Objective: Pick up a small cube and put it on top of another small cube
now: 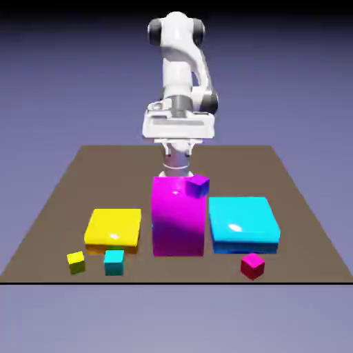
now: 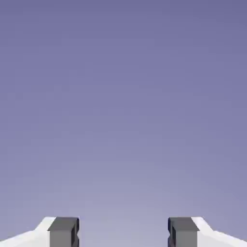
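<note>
- The pincer [image 2: 123,232] is open, nothing between its grey tips; the hand view shows only the backdrop.
- On the table [image 1: 62,200] a tall magenta block [image 1: 177,224] stands mid-frame, between a flat yellow slab [image 1: 113,227] and a flat cyan slab [image 1: 243,224].
- A purple cube [image 1: 197,185] sits at the block's upper right (just where, I cannot tell).
- Lower left: yellow cube [image 1: 76,261] beside cyan cube [image 1: 114,261].
- Lower right: magenta cube [image 1: 252,265].
</note>
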Tool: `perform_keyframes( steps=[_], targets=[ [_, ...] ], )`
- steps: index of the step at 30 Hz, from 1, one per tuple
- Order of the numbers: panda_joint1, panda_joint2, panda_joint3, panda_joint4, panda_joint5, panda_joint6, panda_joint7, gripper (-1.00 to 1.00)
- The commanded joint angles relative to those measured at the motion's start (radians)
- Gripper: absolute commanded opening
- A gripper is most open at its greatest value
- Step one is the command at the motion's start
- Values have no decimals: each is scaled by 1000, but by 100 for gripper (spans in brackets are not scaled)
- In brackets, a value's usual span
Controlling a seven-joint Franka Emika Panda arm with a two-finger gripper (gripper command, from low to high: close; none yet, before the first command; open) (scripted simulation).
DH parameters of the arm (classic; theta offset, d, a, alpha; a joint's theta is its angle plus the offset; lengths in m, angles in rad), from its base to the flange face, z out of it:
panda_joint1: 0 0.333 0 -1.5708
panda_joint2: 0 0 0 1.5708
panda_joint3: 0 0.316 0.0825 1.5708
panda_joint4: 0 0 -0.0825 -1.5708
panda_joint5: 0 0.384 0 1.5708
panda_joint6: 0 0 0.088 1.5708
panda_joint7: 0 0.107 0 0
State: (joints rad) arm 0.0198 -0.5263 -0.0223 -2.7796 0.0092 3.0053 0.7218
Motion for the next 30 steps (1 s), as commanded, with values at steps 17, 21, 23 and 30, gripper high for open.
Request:
perform_keyframes(
  steps=[17,21,23,30],
  targets=[
    [109,616,-314,428,130,-446,-271,0],
    [135,761,-388,529,161,-552,-335,0],
    [148,834,-425,579,176,-604,-367,0],
    [190,1070,-546,744,226,-776,-471,0]
  ],
)
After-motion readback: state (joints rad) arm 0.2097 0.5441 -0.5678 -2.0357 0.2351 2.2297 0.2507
